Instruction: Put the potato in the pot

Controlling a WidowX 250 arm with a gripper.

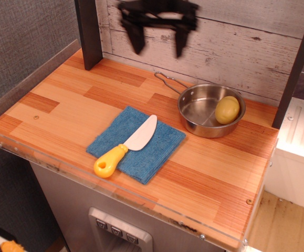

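potato is sitting inside the pot against its right wall, gripper is spread wide and empty up top, so I'd just back off clear without bumping anything

Gripper — black throughout, matte finish. Wide crossbar body, two tapering fingers below. Outline motion-blurred; screws, cables, markings apparently not resolvable. Upper arm out of frame.
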